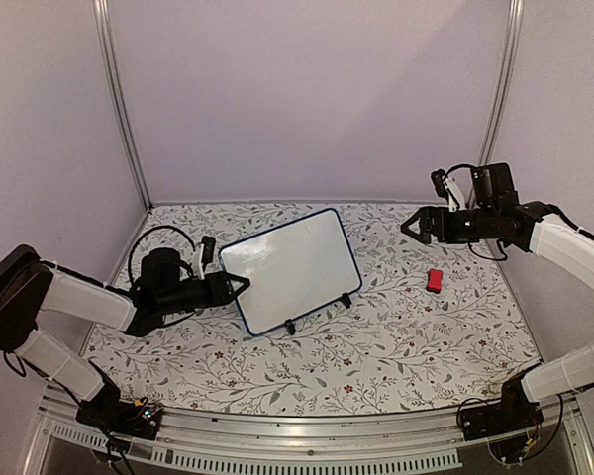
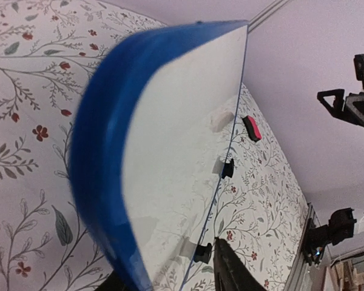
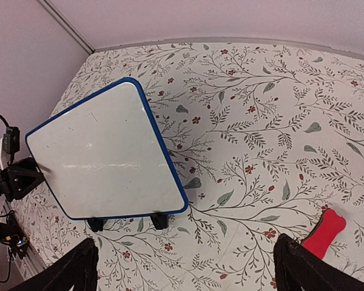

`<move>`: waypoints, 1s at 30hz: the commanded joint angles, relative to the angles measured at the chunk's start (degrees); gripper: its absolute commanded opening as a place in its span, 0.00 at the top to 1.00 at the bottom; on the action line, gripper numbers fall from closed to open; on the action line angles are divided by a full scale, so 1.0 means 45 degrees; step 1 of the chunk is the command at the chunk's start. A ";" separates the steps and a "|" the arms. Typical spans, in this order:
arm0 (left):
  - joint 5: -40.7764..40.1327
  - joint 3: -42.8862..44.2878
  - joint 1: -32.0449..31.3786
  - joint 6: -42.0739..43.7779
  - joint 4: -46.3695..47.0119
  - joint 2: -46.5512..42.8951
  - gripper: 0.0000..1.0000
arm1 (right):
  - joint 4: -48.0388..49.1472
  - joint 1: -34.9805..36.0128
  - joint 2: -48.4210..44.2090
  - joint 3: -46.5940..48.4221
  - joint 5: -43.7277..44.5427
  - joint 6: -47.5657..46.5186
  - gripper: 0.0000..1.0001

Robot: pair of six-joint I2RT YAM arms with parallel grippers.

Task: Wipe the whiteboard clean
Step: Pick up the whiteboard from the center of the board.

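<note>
1. small rectangular whiteboard, white face with a thin dark-blue frame (image 1: 292, 267): stands tilted on its black feet (image 1: 289, 327) directly ahead of the left hand (image 1: 240, 287), on the floral-patterned surface (image 1: 376, 356). no clear marker lines can be made out on its face.
2. left hand: the board's side edge lies between its fingers. it cannot be told whether they are clamped on the frame or just short of it.
3. right hand (image 1: 408, 226): fingers wide apart, holding nothing, raised and well apart from the board. a small red block (image 1: 435, 280) lies on the surface below it, toward its right finger.
4. likely risk: a hold on one edge alone is narrow, so wiping pressure on the face could pivot the board, skid its feet or tip it backward.
5. likely risk: an off-centre pinch could make the red block slide away from the right hand.
6. room: open surface lies between the right hand and the board. the pale walls stand close behind both hands, so there is little room to draw back.
</note>
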 commanded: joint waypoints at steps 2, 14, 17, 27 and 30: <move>0.0185 -0.0233 -0.0388 0.0184 0.1735 0.0865 0.78 | -0.0149 0.0166 -0.0174 -0.0141 0.0261 -0.0104 0.01; -0.2220 0.0482 -0.2110 0.2038 0.0866 -0.0471 1.00 | -0.0303 0.0167 -0.0063 -0.0260 0.0374 -0.0176 0.01; -0.3680 0.0443 -0.2903 0.2925 0.0608 -0.1261 1.00 | -0.0423 0.0178 -0.0065 -0.0181 0.0476 -0.0217 0.01; -0.8923 0.1873 -0.6190 0.7387 0.0404 -0.2188 1.00 | -0.0845 0.0182 -0.0151 0.0009 0.1332 -0.0341 0.01; -1.1151 0.2606 -0.7575 0.9517 0.0826 -0.1847 1.00 | -0.1113 0.0172 -0.0216 0.0240 0.1696 -0.0236 0.01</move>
